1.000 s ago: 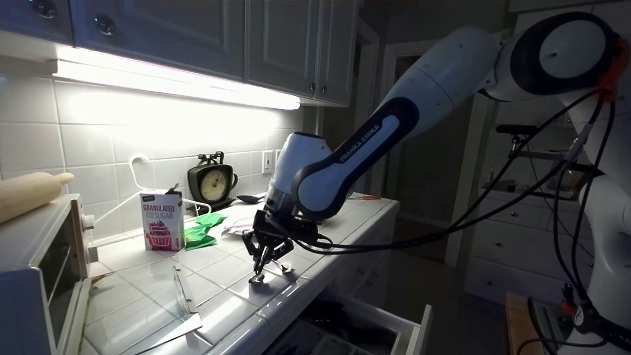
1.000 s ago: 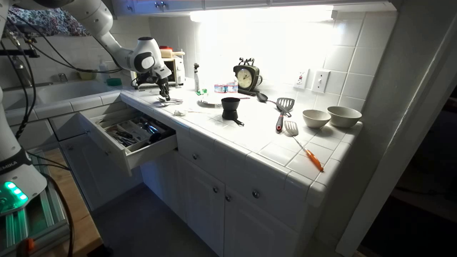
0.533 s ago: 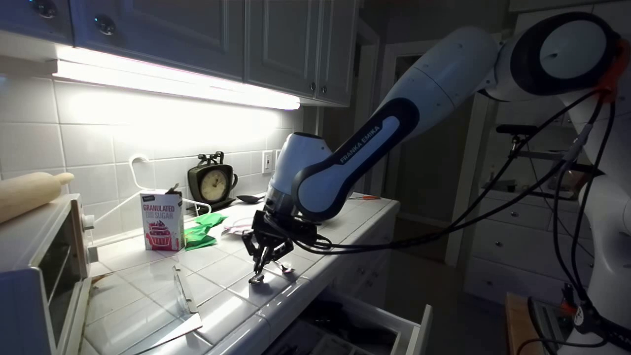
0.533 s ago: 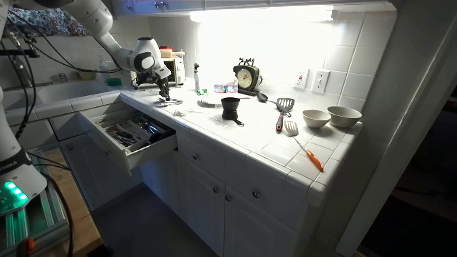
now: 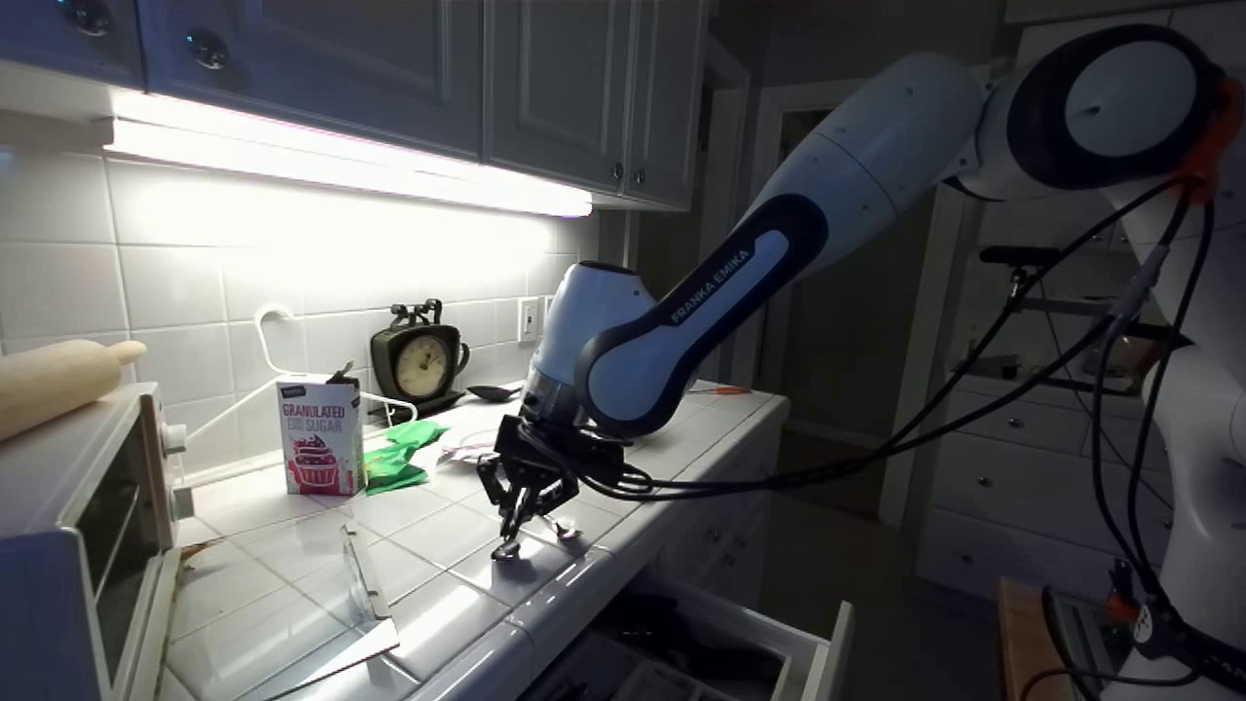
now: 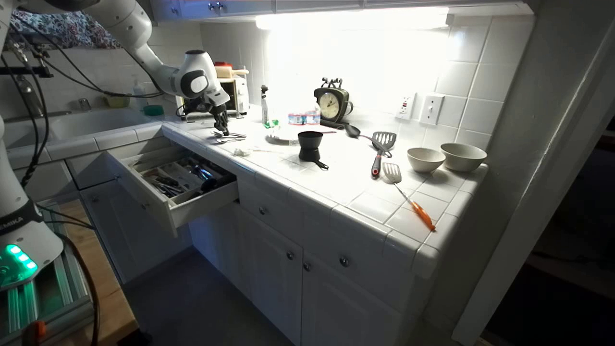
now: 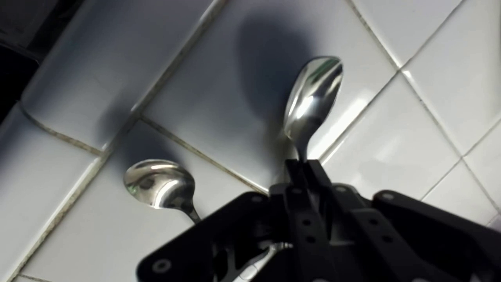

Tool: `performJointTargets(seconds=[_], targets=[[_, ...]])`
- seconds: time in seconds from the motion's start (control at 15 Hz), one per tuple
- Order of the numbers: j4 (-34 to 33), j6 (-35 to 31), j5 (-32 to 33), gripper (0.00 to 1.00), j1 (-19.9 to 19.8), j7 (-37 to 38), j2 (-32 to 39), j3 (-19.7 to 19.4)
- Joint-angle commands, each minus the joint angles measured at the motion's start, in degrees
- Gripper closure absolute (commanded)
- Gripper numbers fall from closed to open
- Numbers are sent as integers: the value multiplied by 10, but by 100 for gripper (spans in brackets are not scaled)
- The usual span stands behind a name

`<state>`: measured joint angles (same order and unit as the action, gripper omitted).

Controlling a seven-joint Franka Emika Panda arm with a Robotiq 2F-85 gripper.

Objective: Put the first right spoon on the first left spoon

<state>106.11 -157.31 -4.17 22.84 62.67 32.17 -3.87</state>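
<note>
Wrist view, tool (image 7: 302,164) pinching spoon (image 7: 314,96), second spoon (image 7: 161,183) near, handle (image 7: 191,214) partly blocked, apparently

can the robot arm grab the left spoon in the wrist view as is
Probably not: the gripper looks shut on the neck of the right spoon, so it would likely have to let go first. Nothing seems to cover the bowl of the left spoon, though.

A kitchen surrounds me: a white-tiled tabletop (image 6: 336,182), cabinets (image 5: 311,68) above it, a sink (image 6: 96,122), an open drawer (image 6: 206,204) of utensils (image 6: 167,183), a box of granulated sugar (image 5: 321,438), a rolling pin (image 5: 63,385) and two bowls (image 6: 425,161).
</note>
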Motion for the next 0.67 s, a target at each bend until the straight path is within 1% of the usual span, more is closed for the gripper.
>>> performJointTargets(seconds=[0.0,0.47,0.53,0.6], targets=[[-15,12,19,98,10,30,9,-11],[-20,16,21,98,11,36,12,-12],[-21,16,22,80,12,36,13,-12],[-22,18,22,67,12,37,13,-13]])
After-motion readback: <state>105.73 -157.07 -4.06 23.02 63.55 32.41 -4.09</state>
